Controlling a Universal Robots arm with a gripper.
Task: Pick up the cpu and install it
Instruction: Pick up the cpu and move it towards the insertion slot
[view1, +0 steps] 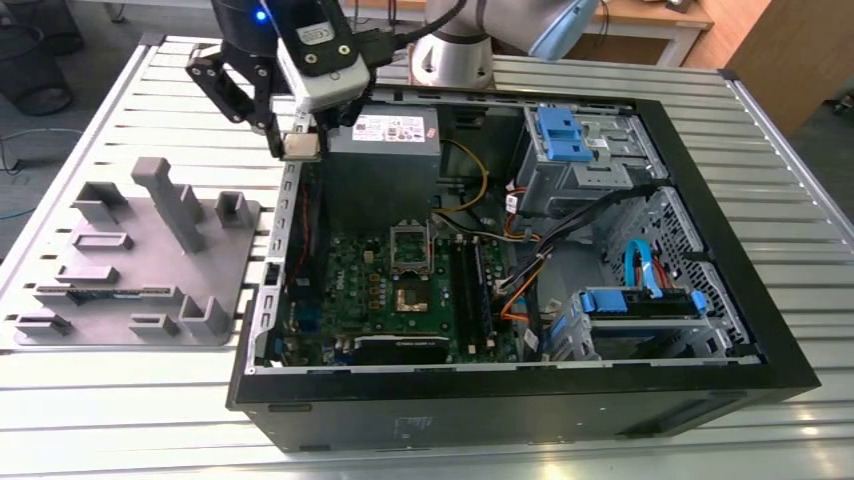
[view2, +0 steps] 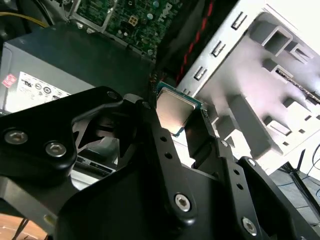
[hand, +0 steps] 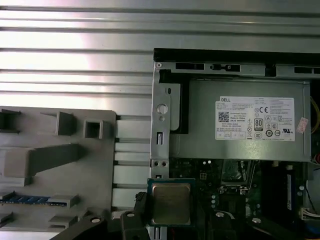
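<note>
The cpu (hand: 171, 202) is a small square chip with a silver metal top and a green rim, and my gripper (hand: 172, 212) is shut on it. In the exterior view the cpu (view1: 302, 147) hangs in the gripper (view1: 299, 140) above the case's wall on the exterior view's left, near the power supply (view1: 383, 133). The second wrist view shows the cpu (view2: 174, 111) pinched between the black fingers (view2: 150, 125). Further inside the case, the green motherboard (view1: 347, 290) lies flat with its cpu socket (view1: 411, 292) and the raised silver socket plate (view1: 410, 247).
The open black computer case (view1: 534, 400) lies on a slatted metal table (view1: 120, 400). A grey holder tray (view1: 134, 260) with upright blocks sits beside it on the exterior view's left. Blue drive bays (view1: 567, 135) and loose cables (view1: 521, 290) fill the case on the exterior view's right.
</note>
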